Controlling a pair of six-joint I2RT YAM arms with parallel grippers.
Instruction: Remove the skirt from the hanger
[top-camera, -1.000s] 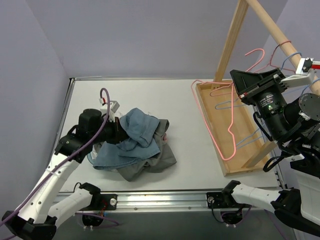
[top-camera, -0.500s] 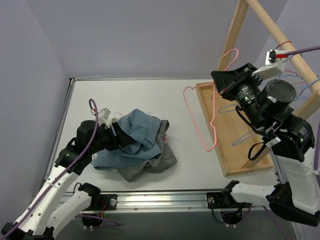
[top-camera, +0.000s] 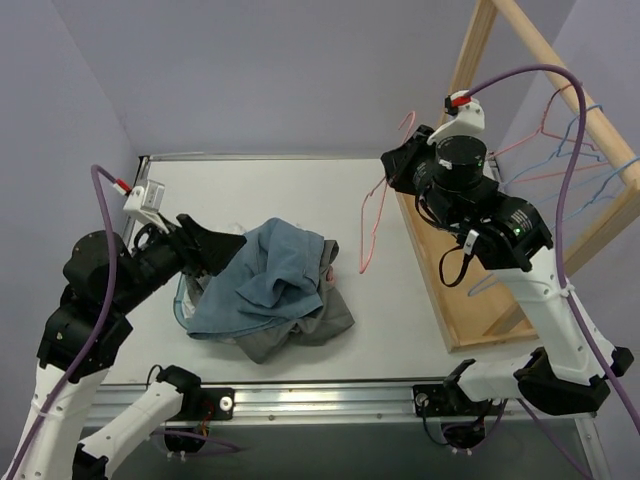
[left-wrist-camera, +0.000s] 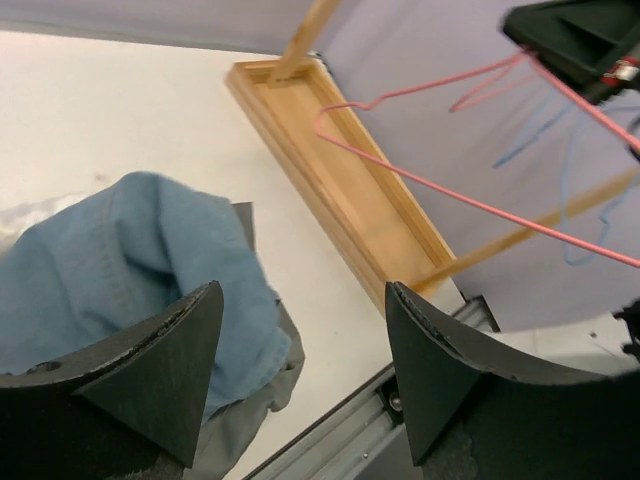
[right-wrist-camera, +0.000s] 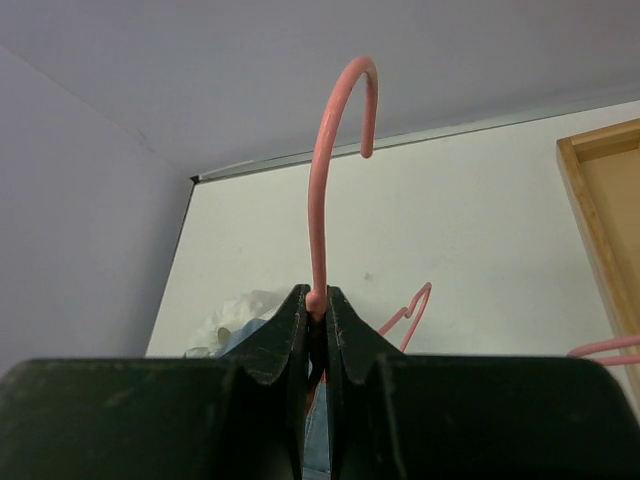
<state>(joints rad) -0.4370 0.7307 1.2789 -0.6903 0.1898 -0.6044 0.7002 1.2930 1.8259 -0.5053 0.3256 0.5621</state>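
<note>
The right gripper (right-wrist-camera: 316, 300) pinches its dark fingers together on the neck of the pink hanger (right-wrist-camera: 322, 180) — the hook rises above them and curls over to the right. Behind the hanger lies the white table (right-wrist-camera: 480, 220); a wooden tray (right-wrist-camera: 590, 190) corner shows to its far right, and blue fabric (right-wrist-camera: 243, 336) and white cloth (right-wrist-camera: 235, 308) to its lower left.

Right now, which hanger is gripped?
The pink hanger pinched at its neck by the right gripper; the other hangers hang on the wooden rack.

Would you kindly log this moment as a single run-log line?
right tool: shut on pink hanger, hanger bare | left tool: open, empty, by clothes pile | clothes pile: on table
</note>
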